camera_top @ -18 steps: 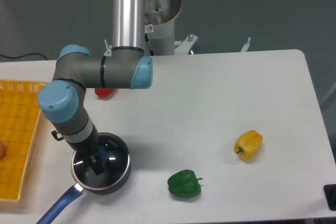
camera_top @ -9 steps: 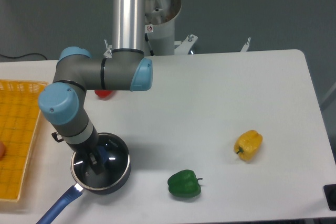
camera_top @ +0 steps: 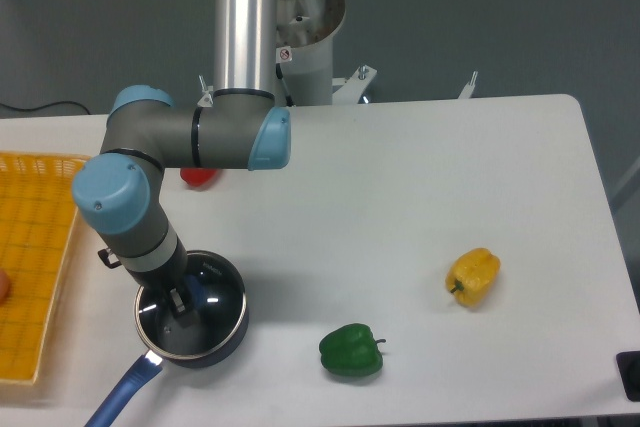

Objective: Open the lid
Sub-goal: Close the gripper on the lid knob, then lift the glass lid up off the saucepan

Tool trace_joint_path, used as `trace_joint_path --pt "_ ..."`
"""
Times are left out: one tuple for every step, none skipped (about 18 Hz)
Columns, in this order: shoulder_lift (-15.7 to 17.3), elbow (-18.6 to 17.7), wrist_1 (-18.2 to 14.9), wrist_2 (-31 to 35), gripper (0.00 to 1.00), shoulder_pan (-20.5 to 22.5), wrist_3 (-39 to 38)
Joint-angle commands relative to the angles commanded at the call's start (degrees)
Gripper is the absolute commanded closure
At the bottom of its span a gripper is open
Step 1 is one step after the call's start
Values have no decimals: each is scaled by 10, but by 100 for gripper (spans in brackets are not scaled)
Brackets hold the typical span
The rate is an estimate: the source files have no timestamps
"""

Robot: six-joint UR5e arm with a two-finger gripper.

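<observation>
The lid (camera_top: pixel 222 289), clear glass with a thin silver rim, lies flat on the dark saucepan (camera_top: pixel 228 333) at the front left of the table. The pan's blue handle (camera_top: pixel 122 394) points toward the front edge. My gripper (camera_top: pixel 180 309) reaches straight down onto the middle of the lid, where its dark fingers cover the centre knob. A sliver of blue shows just beside the fingers. The wrist blocks the view of the jaws, so their grip on the knob is unclear.
A yellow mesh basket (camera_top: pixel 35 247) lies along the left edge, with an orange item (camera_top: pixel 3 287) in it. A red object (camera_top: pixel 198 175) peeks from behind the forearm. A green pepper (camera_top: pixel 351 351) and a yellow pepper (camera_top: pixel 472 277) lie to the right of the pan.
The wrist stayed over the lid's centre. The pan's handle swung a little to the right. The lid still rests on the pan.
</observation>
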Motion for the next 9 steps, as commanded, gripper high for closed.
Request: trace_joint_path --pt "0 -1 0 0 29 0 -1" --pt "0 -1 0 1 29 0 -1" --pt "0 -1 0 1 30 0 -2" --pt "0 -1 0 1 30 -1 -3" --pt "0 -2 0 1 32 -1 -6" --pt "0 -1 0 2 33 -1 -8" --pt "0 -2 -1 2 33 -1 -8" --pt "0 -1 -1 2 34 -1 -8" --pt "0 -2 -1 2 37 -1 -8"
